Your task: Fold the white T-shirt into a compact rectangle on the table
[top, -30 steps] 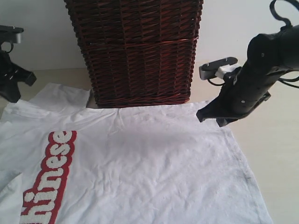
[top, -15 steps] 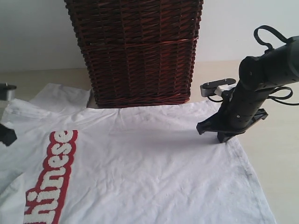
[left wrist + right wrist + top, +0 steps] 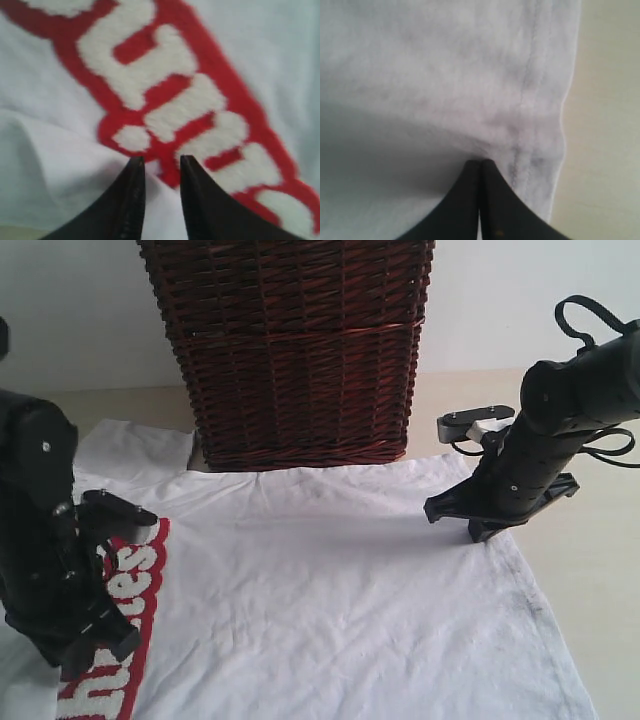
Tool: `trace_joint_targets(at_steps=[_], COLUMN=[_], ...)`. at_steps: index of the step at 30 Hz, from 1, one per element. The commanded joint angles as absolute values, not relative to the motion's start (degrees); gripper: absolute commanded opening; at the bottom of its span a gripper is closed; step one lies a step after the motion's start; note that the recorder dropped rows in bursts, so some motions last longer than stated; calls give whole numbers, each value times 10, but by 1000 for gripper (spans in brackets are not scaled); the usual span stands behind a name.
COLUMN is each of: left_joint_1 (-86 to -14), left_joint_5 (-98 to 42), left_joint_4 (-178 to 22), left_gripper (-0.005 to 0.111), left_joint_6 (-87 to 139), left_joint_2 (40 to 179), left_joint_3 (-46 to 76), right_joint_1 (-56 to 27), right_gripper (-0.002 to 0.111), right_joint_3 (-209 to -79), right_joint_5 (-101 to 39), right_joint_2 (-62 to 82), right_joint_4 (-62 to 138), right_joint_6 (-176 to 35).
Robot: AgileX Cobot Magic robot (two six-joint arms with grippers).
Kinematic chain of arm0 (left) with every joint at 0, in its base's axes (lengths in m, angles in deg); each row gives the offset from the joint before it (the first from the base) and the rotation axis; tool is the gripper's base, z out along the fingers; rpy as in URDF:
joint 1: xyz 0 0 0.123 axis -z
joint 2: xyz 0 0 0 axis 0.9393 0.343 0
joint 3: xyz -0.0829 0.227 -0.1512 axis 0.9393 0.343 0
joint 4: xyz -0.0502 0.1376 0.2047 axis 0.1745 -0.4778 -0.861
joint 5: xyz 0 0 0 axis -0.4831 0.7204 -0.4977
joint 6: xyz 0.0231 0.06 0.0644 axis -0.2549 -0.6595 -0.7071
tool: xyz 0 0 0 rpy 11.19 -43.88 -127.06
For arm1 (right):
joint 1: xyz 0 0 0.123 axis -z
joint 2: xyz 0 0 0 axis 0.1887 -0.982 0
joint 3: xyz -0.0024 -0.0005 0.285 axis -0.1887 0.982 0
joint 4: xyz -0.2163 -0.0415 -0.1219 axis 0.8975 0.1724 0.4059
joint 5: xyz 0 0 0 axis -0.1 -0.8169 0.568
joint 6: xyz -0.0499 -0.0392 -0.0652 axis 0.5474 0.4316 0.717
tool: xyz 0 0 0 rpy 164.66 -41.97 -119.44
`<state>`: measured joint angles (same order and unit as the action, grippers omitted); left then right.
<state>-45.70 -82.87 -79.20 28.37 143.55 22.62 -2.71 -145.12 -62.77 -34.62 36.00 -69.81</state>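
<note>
A pale wall stands behind the table, and on the cream surface we see a dark brown wicker basket at the far side. The white T-shirt lies spread flat in front of it, its far edge touching the basket's foot. The red-outlined lettering runs down the shirt's left part in the exterior view. The left gripper is down on that lettering. Its two dark fingers stand a little apart, with a narrow gap between them showing red and white cloth, and a soft ridge of fabric lies beside one tip. The right gripper is at the shirt's right edge, just inside the stitched hem. Its fingers are pressed together and the tips touch the cloth. We cannot tell whether a pinch of fabric sits between them.
</note>
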Motion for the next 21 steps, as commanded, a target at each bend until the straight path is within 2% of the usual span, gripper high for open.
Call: trace_joint_targets(at_steps=[1,11,19,21], left_joint_1=[-452,-475,-475,-476], left_joint_5=[-844,-984,-984,-909], left_joint_4=[-910,-952,-981,-979], left_gripper=[27,27,27,27], left_joint_6=[378,433,460,475], left_joint_2=[1485,1496,1471,1450], left_joint_3=[229,230,267,268], right_joint_1=[-21,-21,-21,-21], right_gripper=[0,0,0,0], right_joint_3=[-1444,-1444,-1444,-1444], right_joint_5=[-632,-624,-624,-624], right_joint_2=[-349,-349,-349,-349], right_joint_4=[368,339,313,290], right_joint_6=[-696,-674,-654,-633])
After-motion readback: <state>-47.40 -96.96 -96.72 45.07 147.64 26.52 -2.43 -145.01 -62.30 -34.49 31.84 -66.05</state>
